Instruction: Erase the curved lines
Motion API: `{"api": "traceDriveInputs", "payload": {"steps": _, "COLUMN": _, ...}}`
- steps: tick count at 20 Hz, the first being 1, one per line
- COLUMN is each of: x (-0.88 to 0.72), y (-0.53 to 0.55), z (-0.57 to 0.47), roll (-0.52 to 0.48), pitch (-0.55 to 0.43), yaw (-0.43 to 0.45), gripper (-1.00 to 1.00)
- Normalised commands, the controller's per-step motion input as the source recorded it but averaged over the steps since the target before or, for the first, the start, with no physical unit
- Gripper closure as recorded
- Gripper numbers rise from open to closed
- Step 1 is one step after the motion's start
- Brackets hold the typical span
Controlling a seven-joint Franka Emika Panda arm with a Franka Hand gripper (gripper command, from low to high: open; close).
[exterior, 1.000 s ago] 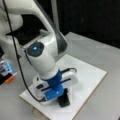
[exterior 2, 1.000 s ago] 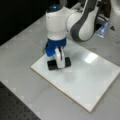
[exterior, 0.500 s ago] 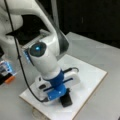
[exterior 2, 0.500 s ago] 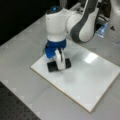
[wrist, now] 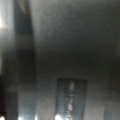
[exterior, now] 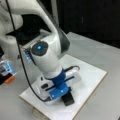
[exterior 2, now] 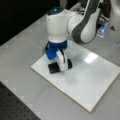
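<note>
1. Gripper [exterior: 65,96], seen in both front views [exterior 2: 60,65]: you find it low over the white rectangular board [exterior: 90,75], pointing down, away from the board's corners.
2. Eraser [exterior: 68,98]: a black block sits under the gripper and lies flat on the board [exterior 2: 95,82]; in a front view its dark ends [exterior 2: 53,68] stick out on both sides of the white finger [exterior 2: 62,61].
3. Grip: the fingers appear closed against the block, holding it pressed to the board surface.
4. Curve lines: you cannot make out any pen stroke on the board in either front view; if it is there, it lies under the gripper or is too faint to tell.
5. Arm: the white arm with its blue wrist piece [exterior: 58,83] rises from the gripper towards a front view's top left; a black cable [exterior: 21,65] hangs beside it.
6. Wrist view: you see only dark, blurred surfaces with a pale rectangular patch [wrist: 71,100] near the bottom; nothing there can be identified.
</note>
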Motion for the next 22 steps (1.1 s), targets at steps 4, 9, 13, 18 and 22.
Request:
{"api": "traceDriveInputs", "payload": {"steps": 4, "x": 1.00, "y": 0.00, "z": -0.54, "roll": 0.360, "pitch": 0.317, "yaw": -0.041, "gripper": 1.00}}
{"api": "traceDriveInputs", "payload": {"steps": 9, "x": 1.00, "y": -0.02, "z": -0.53, "roll": 0.349, "pitch": 0.318, "yaw": -0.052, "gripper": 1.00}}
{"api": "traceDriveInputs", "payload": {"steps": 13, "x": 1.00, "y": -0.02, "z": -0.53, "roll": 0.338, "pitch": 0.313, "yaw": -0.044, "gripper": 1.00}}
{"api": "traceDriveInputs", "payload": {"steps": 18, "x": 1.00, "y": -0.09, "z": -0.45, "roll": 0.298, "pitch": 0.347, "yaw": -0.063, "gripper": 1.00}}
{"api": "traceDriveInputs", "payload": {"steps": 22, "x": 1.00, "y": -0.35, "z": -0.27, "roll": 0.194, "pitch": 0.408, "yaw": -0.028, "gripper": 1.00}}
